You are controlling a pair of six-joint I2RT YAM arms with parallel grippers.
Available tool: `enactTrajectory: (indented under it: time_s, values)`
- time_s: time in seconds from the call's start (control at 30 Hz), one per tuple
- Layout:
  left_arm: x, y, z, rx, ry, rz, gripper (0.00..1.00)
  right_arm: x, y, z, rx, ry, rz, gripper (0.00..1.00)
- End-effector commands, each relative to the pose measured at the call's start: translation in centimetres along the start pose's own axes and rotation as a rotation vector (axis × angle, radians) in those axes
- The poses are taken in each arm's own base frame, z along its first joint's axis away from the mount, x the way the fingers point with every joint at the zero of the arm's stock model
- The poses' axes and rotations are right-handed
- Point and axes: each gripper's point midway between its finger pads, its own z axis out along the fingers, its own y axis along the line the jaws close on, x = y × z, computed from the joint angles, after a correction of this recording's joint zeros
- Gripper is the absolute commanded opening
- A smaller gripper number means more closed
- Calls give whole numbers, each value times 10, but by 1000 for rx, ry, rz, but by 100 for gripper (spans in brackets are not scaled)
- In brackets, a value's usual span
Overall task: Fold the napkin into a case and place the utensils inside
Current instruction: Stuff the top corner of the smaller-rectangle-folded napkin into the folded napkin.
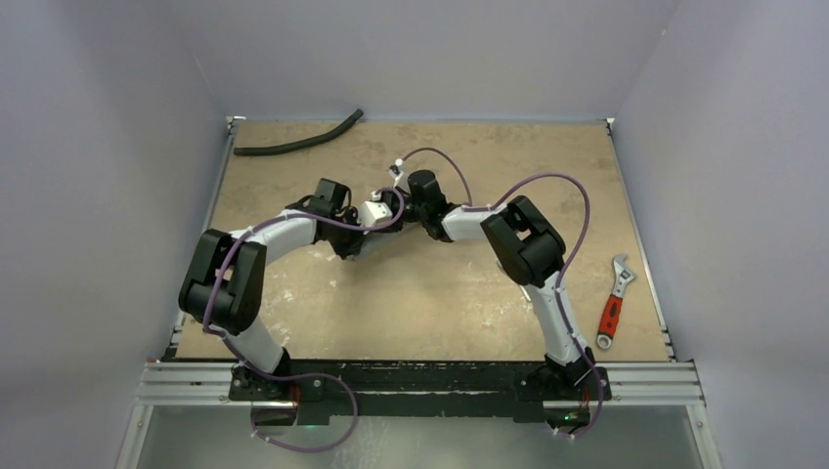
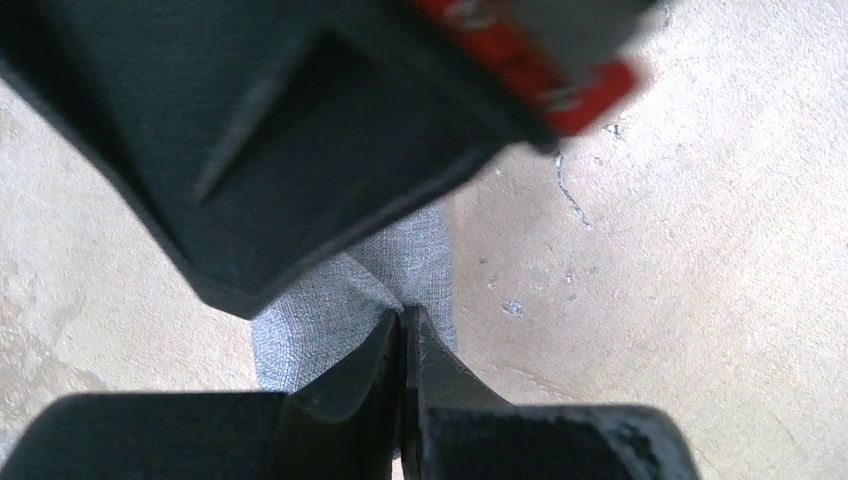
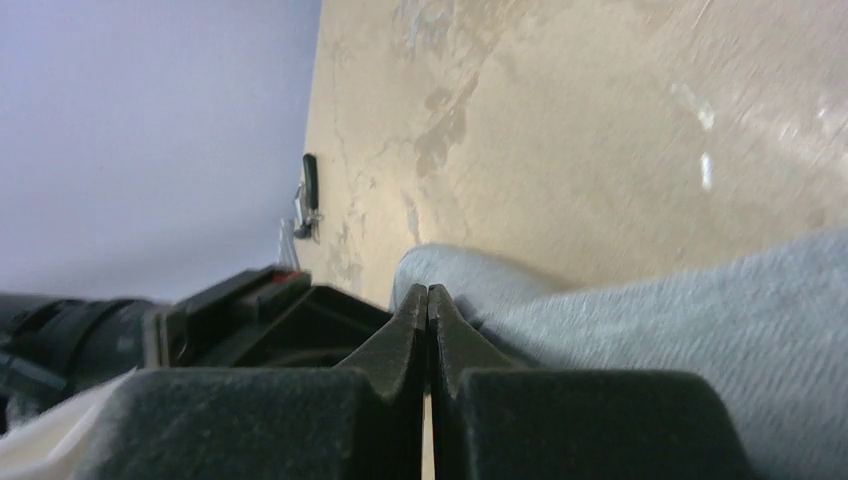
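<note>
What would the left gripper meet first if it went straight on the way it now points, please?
The napkin: its grey cloth seems pinched in the shut tips of the left gripper. Just beyond looms the right gripper, though depth is unclear.

My left arm (image 1: 283, 234) and right arm (image 1: 523, 239) crowd each other at the middle of the table (image 1: 440, 313), with the napkin (image 2: 400, 260) bunched beneath. A hose (image 1: 298, 142) lines the far left corner and a wrench (image 1: 613, 301) the right edge. I have room along the near edge and in the far right corner.

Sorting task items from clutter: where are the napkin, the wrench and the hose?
napkin (image 2: 415, 265), left wrist view, middle of visible grey fabric.
wrench (image 1: 610, 318), top view, red handle.
hose (image 1: 298, 144), top view, middle of its length.
</note>
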Motion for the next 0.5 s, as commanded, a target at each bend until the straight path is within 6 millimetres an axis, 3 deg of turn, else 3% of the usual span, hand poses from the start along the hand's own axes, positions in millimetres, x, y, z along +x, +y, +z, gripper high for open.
enactTrajectory:
  time_s: [0.0,0.13,0.27,0.47]
  values:
    - [37,-16,-1,68,121,-9,1,-15,3,16,-5,-22,-12,0]
    - [36,-13,-6,54,117,12,1,1,-48,14,167,0,9,0]
    - [21,-15,-18,73,83,23,10,12,-88,12,270,3,-6,0]
    - [-14,-26,-59,161,-22,180,31,14,-105,18,300,0,-20,0]
